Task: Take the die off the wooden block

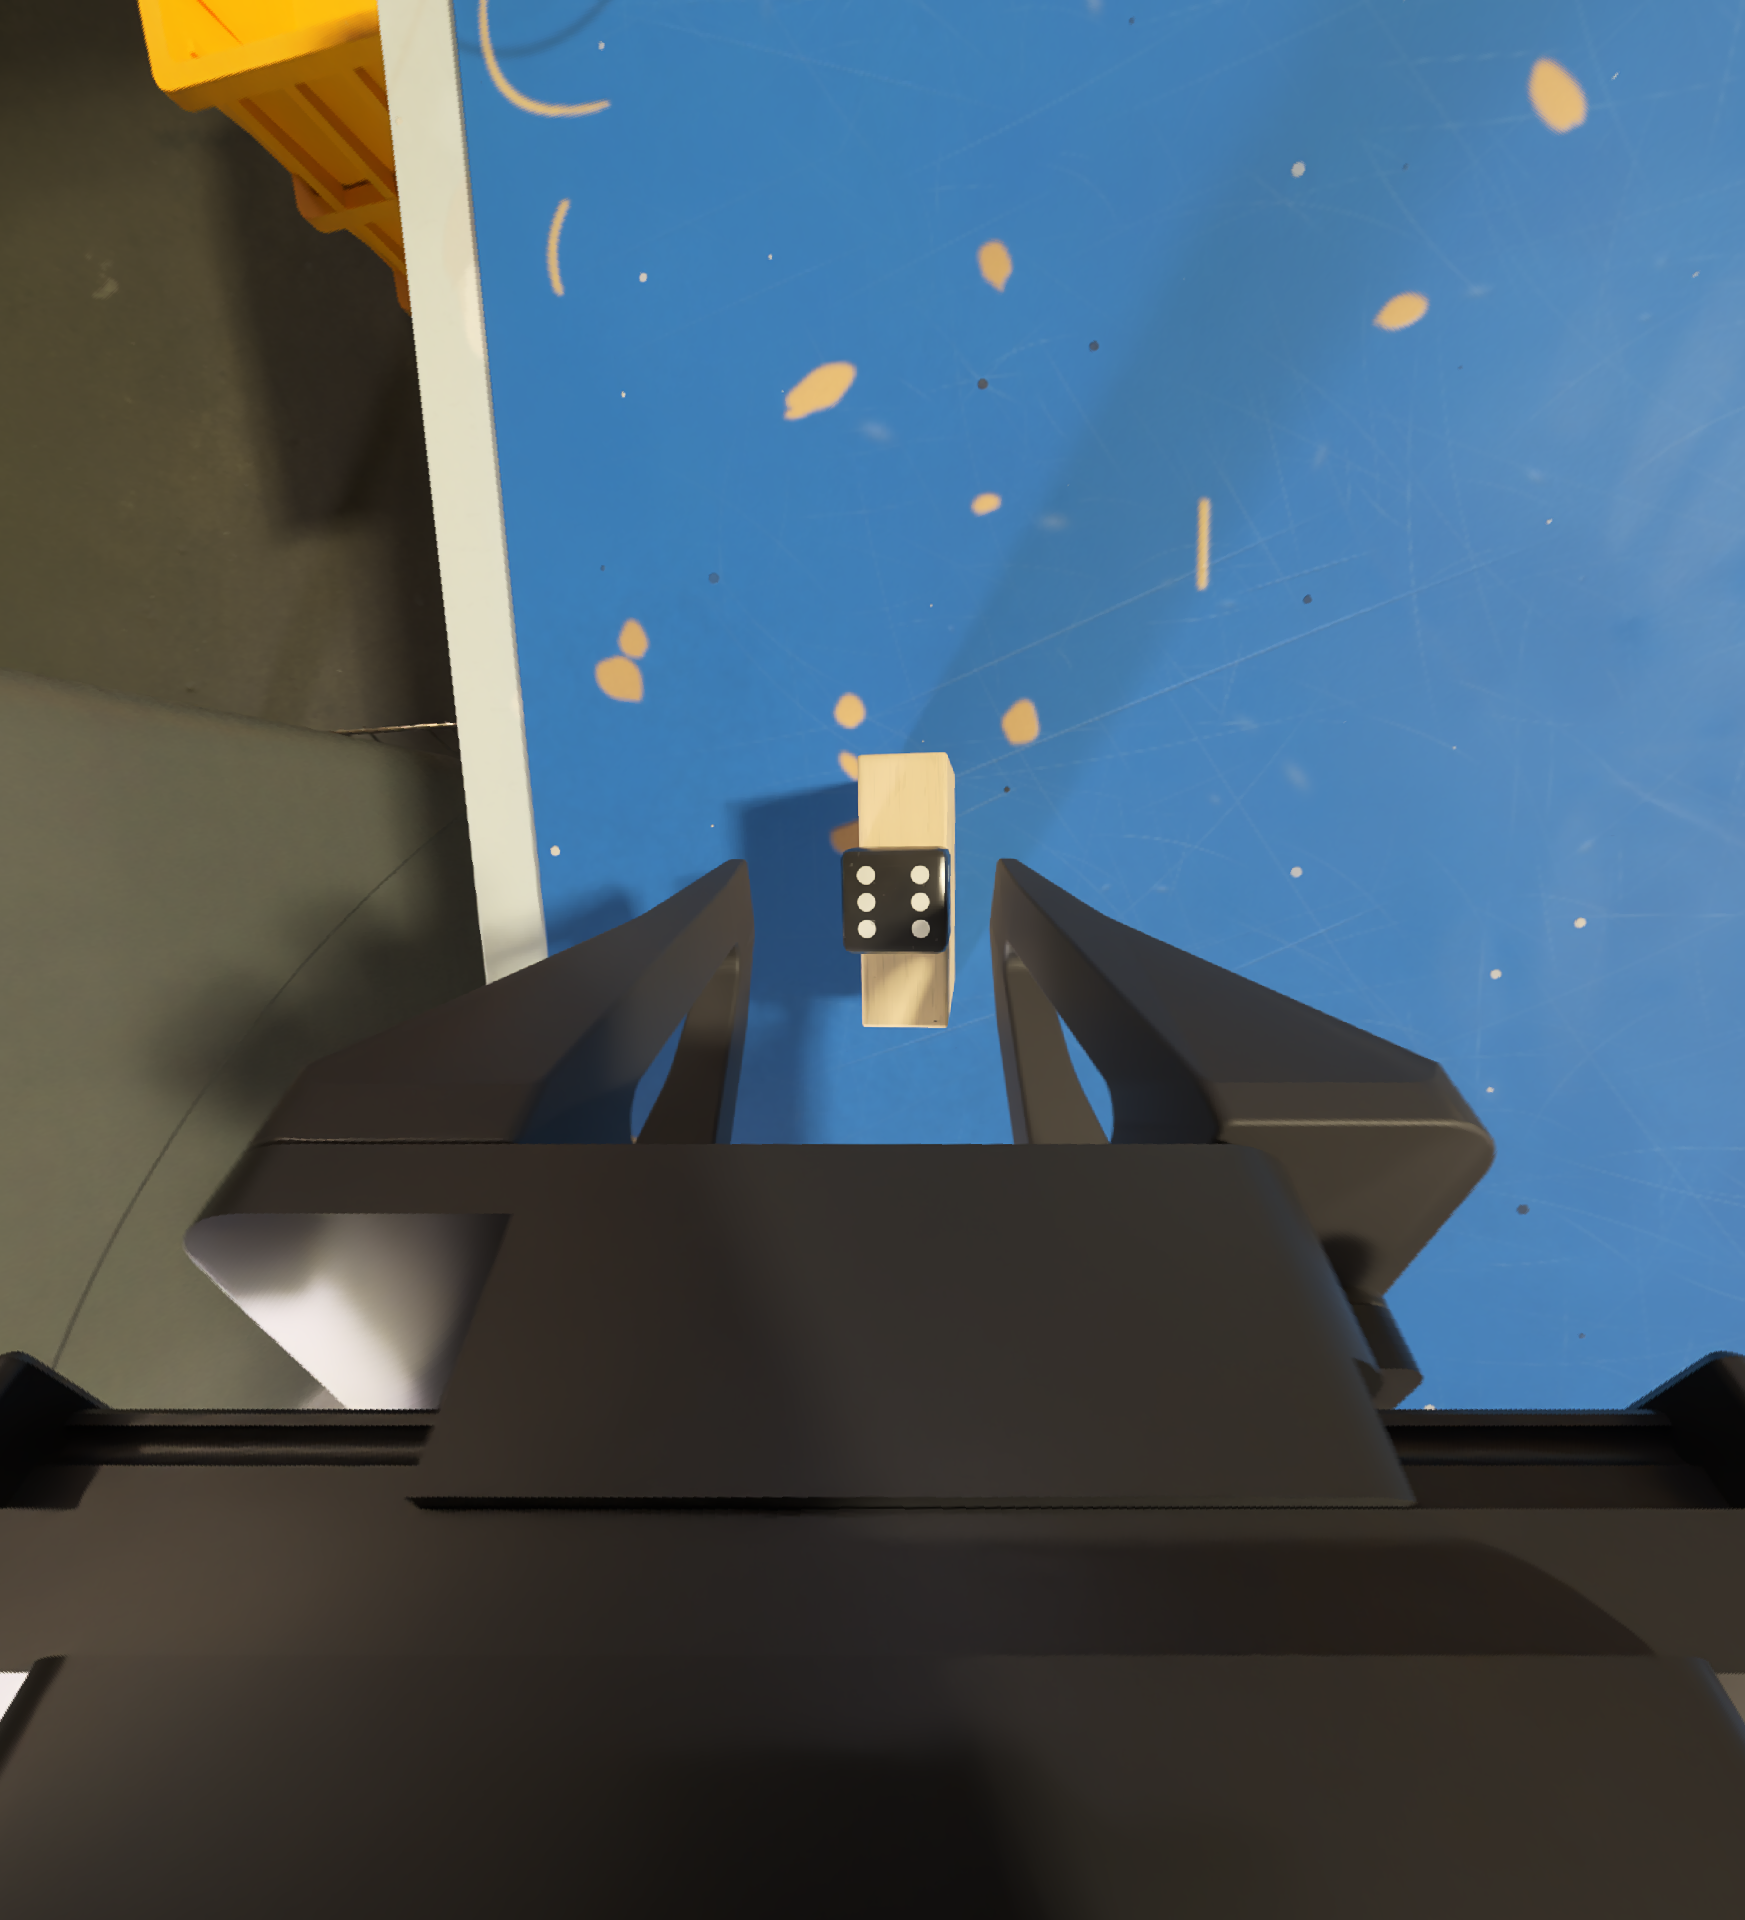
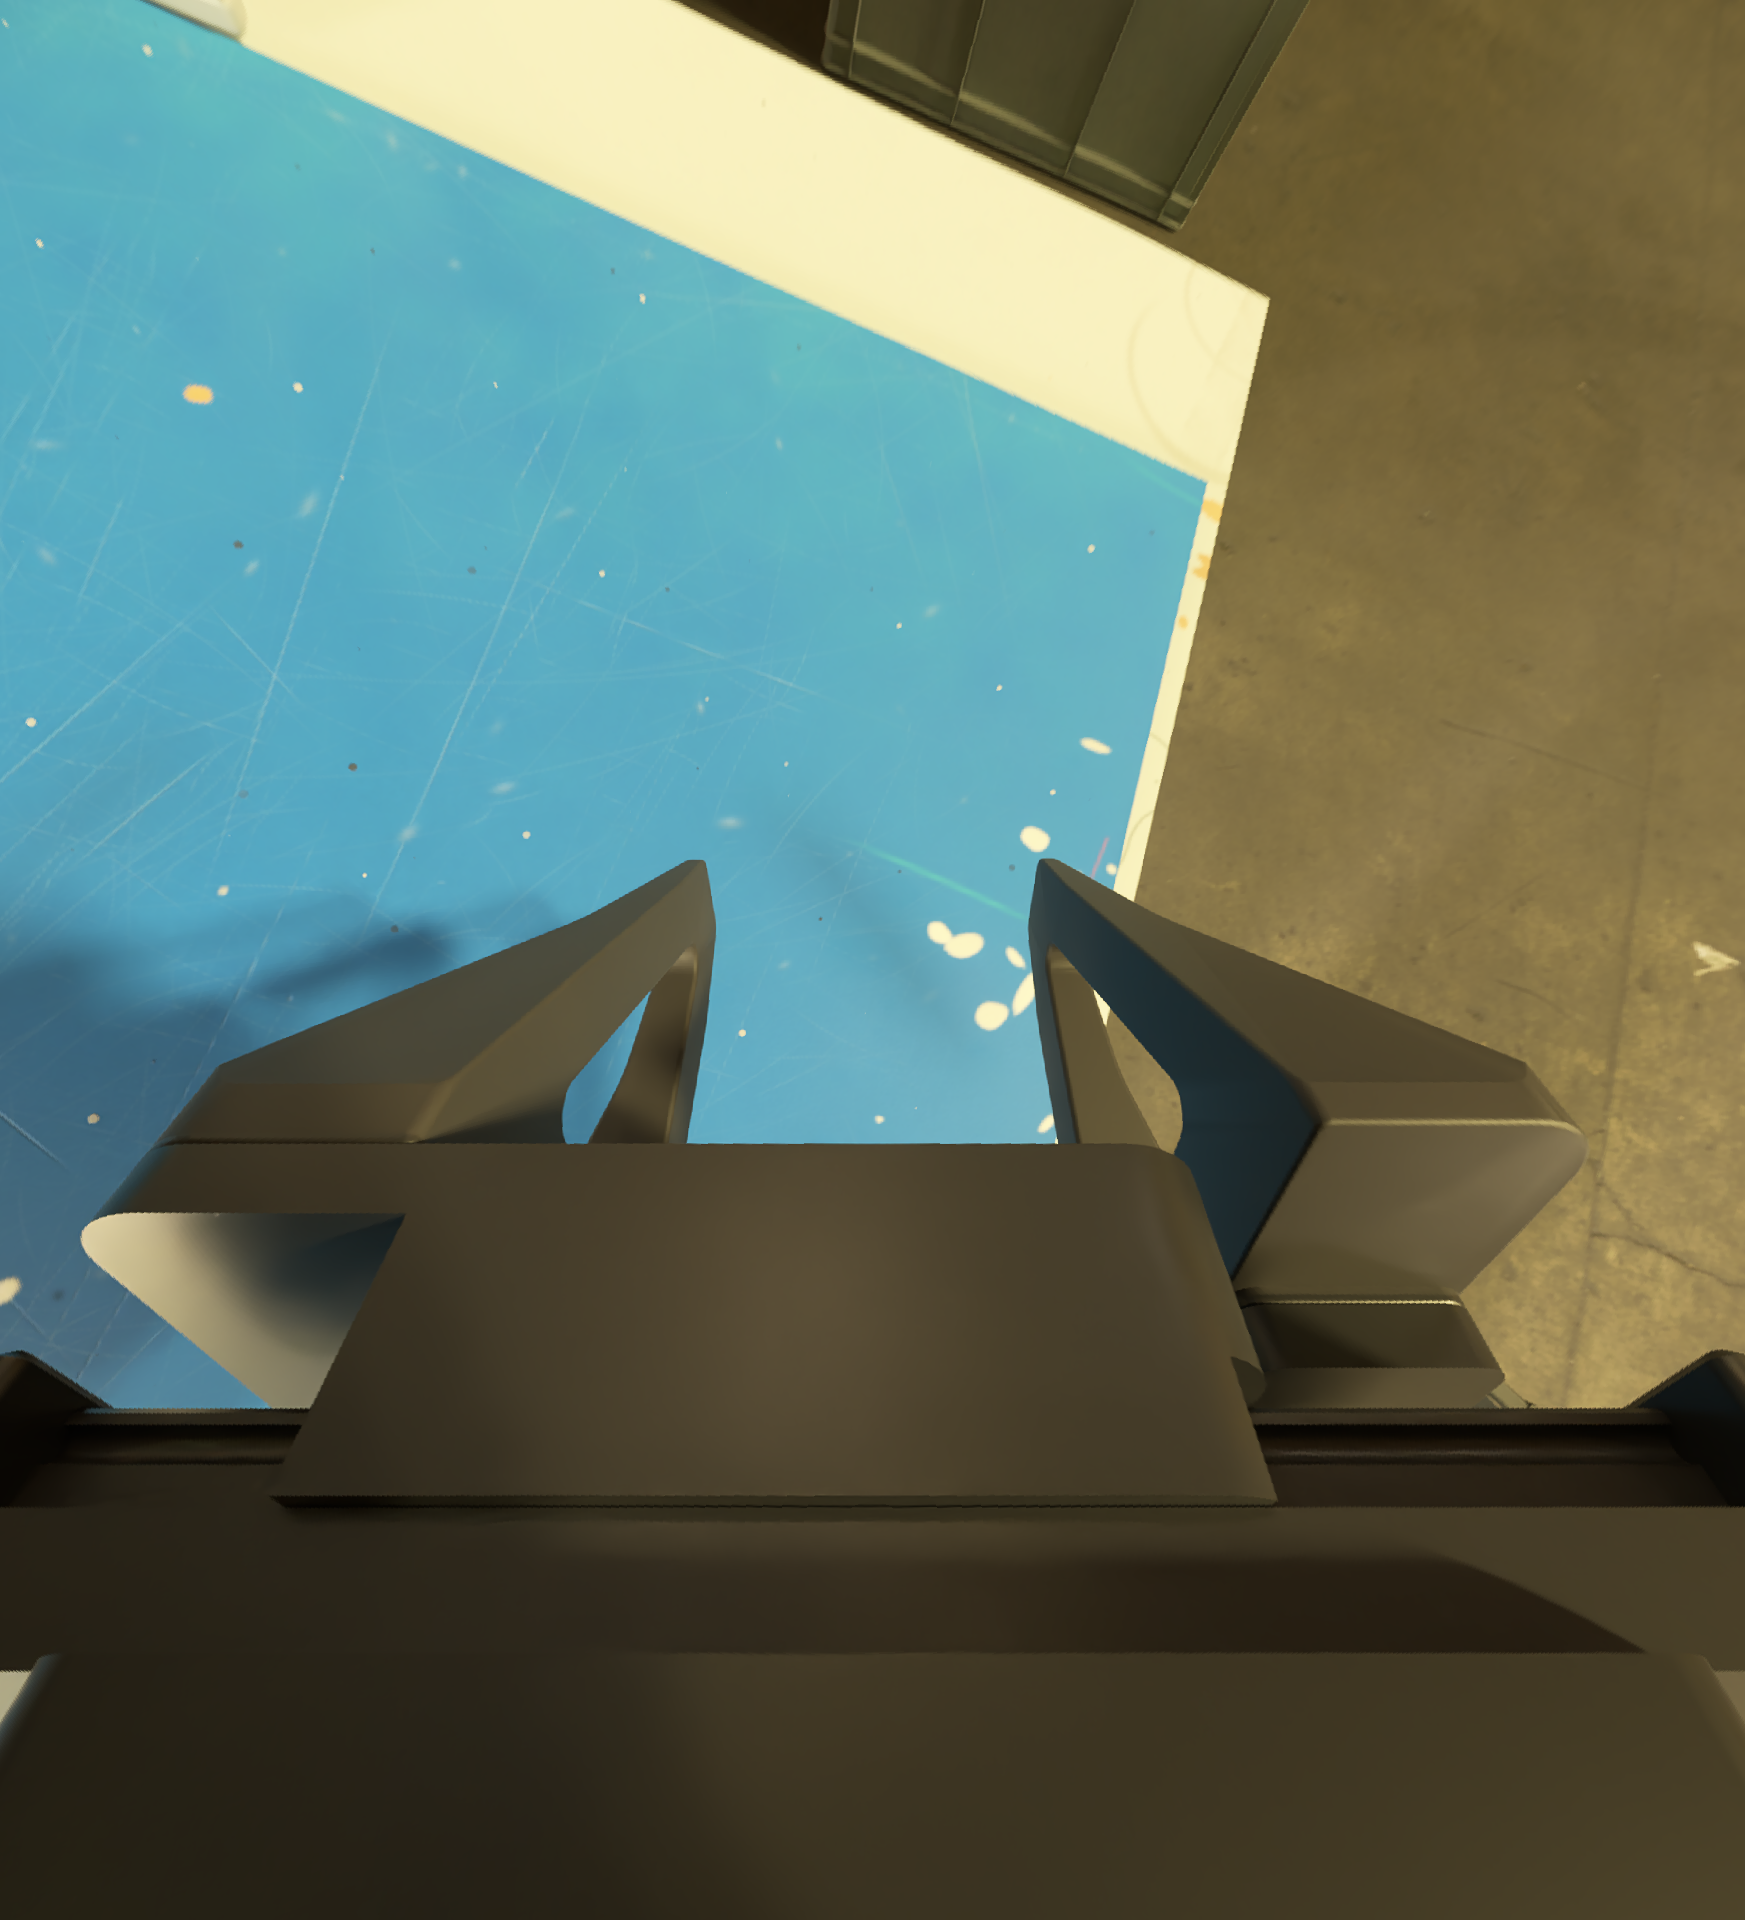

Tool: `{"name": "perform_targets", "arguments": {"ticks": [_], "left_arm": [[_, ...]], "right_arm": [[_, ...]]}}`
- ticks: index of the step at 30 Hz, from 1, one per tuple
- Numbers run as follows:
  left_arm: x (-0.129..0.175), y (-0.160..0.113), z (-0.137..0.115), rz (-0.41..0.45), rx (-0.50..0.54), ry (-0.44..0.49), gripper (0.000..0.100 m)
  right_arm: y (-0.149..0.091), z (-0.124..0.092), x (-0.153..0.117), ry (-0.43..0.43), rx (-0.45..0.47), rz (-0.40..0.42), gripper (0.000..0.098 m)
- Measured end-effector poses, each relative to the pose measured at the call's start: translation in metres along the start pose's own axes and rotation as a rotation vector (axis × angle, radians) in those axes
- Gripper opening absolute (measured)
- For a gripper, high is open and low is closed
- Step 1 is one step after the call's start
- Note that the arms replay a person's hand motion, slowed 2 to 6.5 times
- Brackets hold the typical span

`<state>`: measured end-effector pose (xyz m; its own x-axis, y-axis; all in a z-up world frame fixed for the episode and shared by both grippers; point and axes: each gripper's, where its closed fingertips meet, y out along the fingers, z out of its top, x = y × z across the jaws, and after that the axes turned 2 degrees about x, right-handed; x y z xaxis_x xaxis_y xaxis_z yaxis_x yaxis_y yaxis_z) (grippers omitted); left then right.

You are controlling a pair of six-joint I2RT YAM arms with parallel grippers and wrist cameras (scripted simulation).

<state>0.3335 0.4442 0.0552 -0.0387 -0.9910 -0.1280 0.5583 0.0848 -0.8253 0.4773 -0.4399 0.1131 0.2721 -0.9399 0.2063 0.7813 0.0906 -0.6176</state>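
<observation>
Jaws of the left gripper (image 1: 870, 862) spread apart, holding nothing, poised over the blue tabletop (image 1: 1367, 623) with the wooden block (image 1: 904, 800) framed in the gap between them. Long axis of that block running straight away along the fingers, so squeezing across its narrow width. Atop its middle, touching it, the black die (image 1: 895, 900), six pale pips up, lying just beyond the fingertips and slightly right of centre. Probably a straight descent, then closing on the die alone. Jaws of the right gripper (image 2: 870, 862) likewise apart and empty, above bare tabletop near its corner, neither block nor die in sight there: left arm clearly nearer.
</observation>
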Motion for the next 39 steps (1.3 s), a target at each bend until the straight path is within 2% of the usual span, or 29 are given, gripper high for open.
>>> {"name": "perform_targets", "arguments": {"ticks": [5, 9, 13, 16, 22, 32, 39], "left_arm": [[0.000, 0.001, 0.001, -0.023, 0.016, -0.034, 0.031], [0.001, 0.002, 0.002, -0.035, 0.027, -0.044, 0.025], [0.003, 0.002, 0.004, -0.048, 0.038, -0.045, 0.021], [0.004, 0.002, 0.006, -0.058, 0.049, -0.048, 0.017], [0.004, 0.002, 0.008, -0.063, 0.065, -0.059, 0.016], [0.009, 0.003, 0.017, -0.106, 0.122, -0.082, 0.016], [0.013, 0.005, 0.022, -0.122, 0.156, -0.096, 0.016]], "right_arm": [[0.012, -0.017, -0.004, 0.024, -0.069, 0.045, 0.0570], [0.021, -0.029, -0.010, 0.023, -0.108, 0.070, 0.0566], [0.026, -0.031, -0.012, 0.016, -0.103, 0.066, 0.0542], [0.027, -0.033, -0.014, 0.016, -0.107, 0.076, 0.0472], [0.035, -0.035, -0.017, 0.014, -0.111, 0.110, 0.0231], [0.043, -0.028, -0.022, 0.046, -0.075, 0.146, 0.0155], [0.050, -0.016, -0.039, 0.053, -0.046, 0.188, 0.0133]]}}
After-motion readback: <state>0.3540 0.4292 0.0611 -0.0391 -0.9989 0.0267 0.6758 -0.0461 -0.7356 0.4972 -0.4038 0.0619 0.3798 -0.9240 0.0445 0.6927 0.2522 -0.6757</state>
